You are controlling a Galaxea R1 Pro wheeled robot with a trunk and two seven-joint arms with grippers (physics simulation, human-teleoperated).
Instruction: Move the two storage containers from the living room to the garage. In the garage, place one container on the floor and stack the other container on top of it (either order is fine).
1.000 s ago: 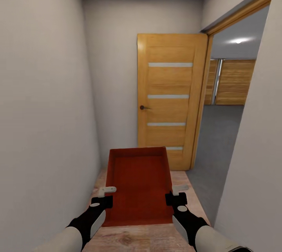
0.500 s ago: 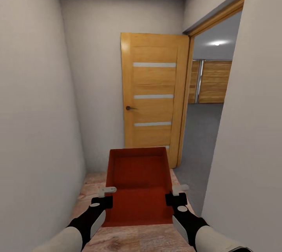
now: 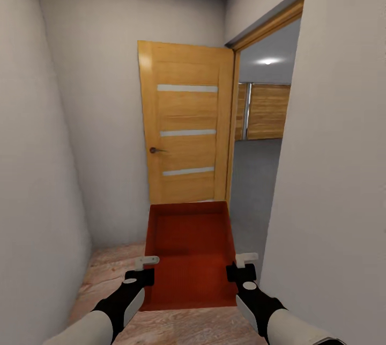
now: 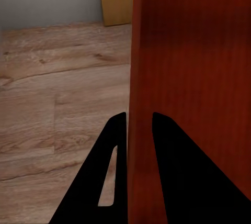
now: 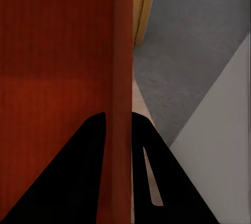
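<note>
A red-orange rectangular storage container with thin low walls and a flat bottom [image 3: 188, 251] hangs level in front of the robot, carried between both arms above a light wood plank floor [image 3: 107, 270]. The left gripper [image 3: 143, 269] pinches the container's left wall near the corner closest to the robot. In the left wrist view its two dark fingers [image 4: 112, 182] sit on either side of the thin red wall [image 4: 137, 77], the jaws narrowed to just the thickness of that wall, one finger inside the box and one outside. The right gripper [image 3: 239, 266] holds the opposite wall the same way; in the right wrist view the fingers [image 5: 151, 182] straddle the red edge [image 5: 123, 77] closely, though the dark shapes make it hard to see whether the pads press flat against it.

Ahead stands an open honey-coloured wooden door with three pale horizontal strips and a dark handle [image 3: 185, 125], swung back against a plain white-grey wall [image 3: 91, 119]. Beside it on the right, a wood-framed doorway [image 3: 262, 28] opens onto a room with a dark grey concrete floor [image 3: 252, 184] and wooden panels [image 3: 268, 111] at its far end. A white wall [image 3: 338, 173] lies close on the robot's right.
</note>
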